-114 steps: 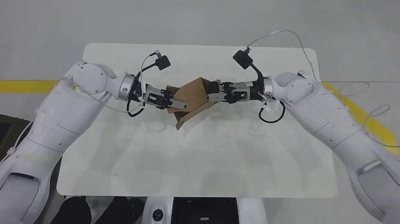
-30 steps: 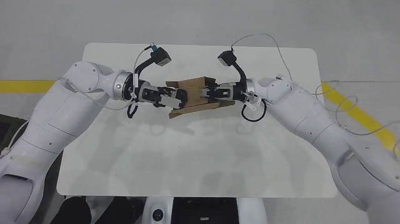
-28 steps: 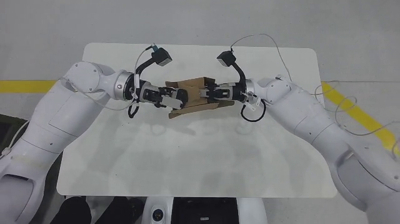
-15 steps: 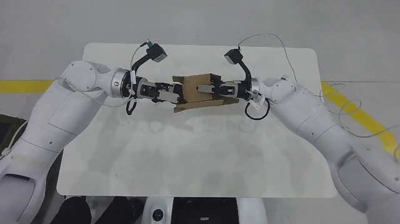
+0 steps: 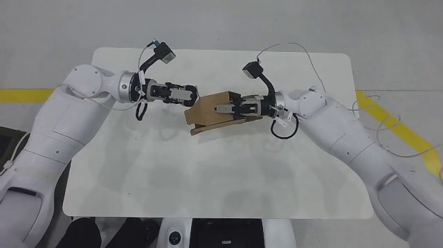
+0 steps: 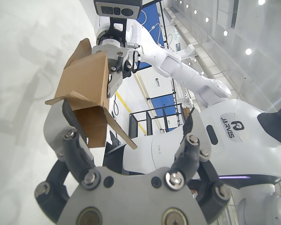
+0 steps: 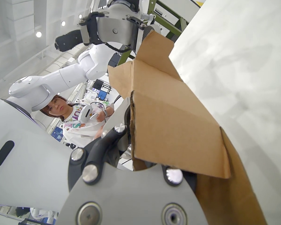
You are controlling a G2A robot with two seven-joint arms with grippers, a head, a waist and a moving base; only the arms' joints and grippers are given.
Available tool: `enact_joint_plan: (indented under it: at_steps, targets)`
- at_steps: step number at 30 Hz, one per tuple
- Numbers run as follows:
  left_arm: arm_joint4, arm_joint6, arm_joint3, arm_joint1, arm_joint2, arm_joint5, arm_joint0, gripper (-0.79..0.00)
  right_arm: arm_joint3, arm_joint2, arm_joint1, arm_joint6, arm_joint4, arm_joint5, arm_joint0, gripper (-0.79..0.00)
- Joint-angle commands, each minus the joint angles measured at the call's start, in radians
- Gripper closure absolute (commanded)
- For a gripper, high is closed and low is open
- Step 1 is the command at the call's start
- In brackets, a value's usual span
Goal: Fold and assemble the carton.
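Presently a boxy brown cardboard carton [image 5: 208, 111] with loose flaps is clamped by the right gripper [image 5: 223, 108]; the left gripper [image 5: 190, 94] is held agape beside it.

Bright ceiling lamps [image 6: 248, 51] lay soft shadows beneath the carton [image 5: 211, 108].

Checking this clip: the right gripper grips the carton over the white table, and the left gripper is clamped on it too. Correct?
Not quite. The left gripper is open, its fingers spread wide by the carton, as the left wrist view shows. The right gripper does grip the carton over the white table.
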Motion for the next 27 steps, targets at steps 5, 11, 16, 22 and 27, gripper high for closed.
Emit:
enact_joint_plan:
  at_steps: [5, 11, 16, 22, 27]
  targets:
    - [-0.023, -0.028, -0.017, -0.008, -0.004, 0.028, 0.005, -0.785, -0.014, 0.001, -0.007, 0.011, -0.002, 0.011, -0.006, 0.000]
    - [-0.015, -0.038, -0.028, -0.013, -0.013, 0.038, 0.012, -0.785, -0.011, 0.003, -0.016, 0.013, -0.001, 0.013, -0.011, 0.000]
    - [0.004, -0.024, -0.010, -0.014, -0.033, 0.025, 0.012, -0.785, 0.024, 0.025, -0.013, -0.008, -0.006, -0.008, -0.014, 0.000]
    - [0.025, -0.019, -0.031, -0.014, -0.048, 0.019, 0.023, -0.785, 0.042, 0.060, -0.004, -0.041, -0.021, -0.041, -0.018, 0.000]
    - [0.049, -0.017, -0.057, -0.015, -0.051, 0.017, 0.040, -0.785, 0.038, 0.082, -0.003, -0.057, -0.020, -0.057, -0.028, 0.000]
